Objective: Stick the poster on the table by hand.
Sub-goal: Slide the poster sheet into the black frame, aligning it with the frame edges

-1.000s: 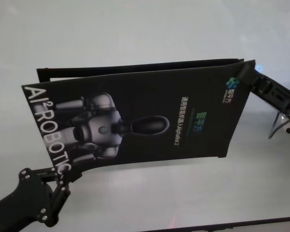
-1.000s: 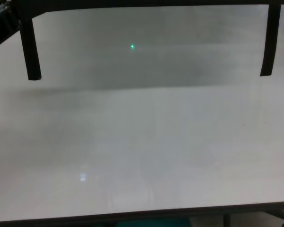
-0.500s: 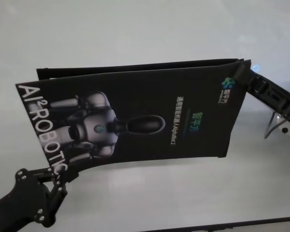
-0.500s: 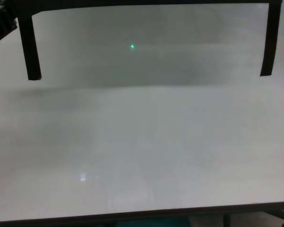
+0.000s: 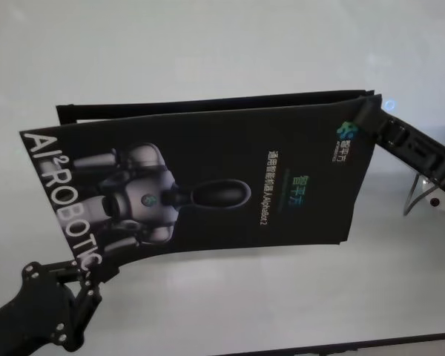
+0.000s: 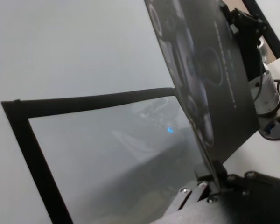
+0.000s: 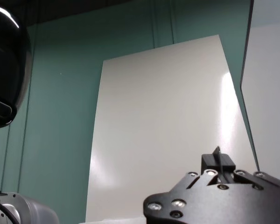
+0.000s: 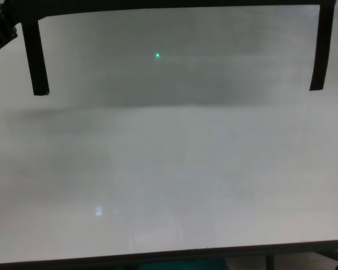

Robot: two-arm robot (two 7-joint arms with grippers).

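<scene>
The poster [image 5: 208,185], a black sheet with a grey robot picture and the white letters "AI²ROBOTIC", hangs in the air above the white table [image 5: 208,44], stretched between both hands. My left gripper [image 5: 89,273] is shut on its near left corner beside the letters; the left wrist view shows that pinch [image 6: 209,179] on the sheet's edge [image 6: 210,70]. At the far right corner, by the small logo, my right gripper [image 5: 365,117] is shut on the poster, and a thin dark edge sits between its fingers [image 7: 218,164].
Narrow black strips are fixed at left [image 8: 35,56] and right [image 8: 321,50] on the tabletop [image 8: 169,169]. A black strip [image 5: 208,101] runs along the poster's far edge. The right arm's own metal body shows near its gripper.
The poster's left end has drifted slightly left. My left gripper has shifted with it, slightly left in the head view. The right gripper has shifted slightly left too.
</scene>
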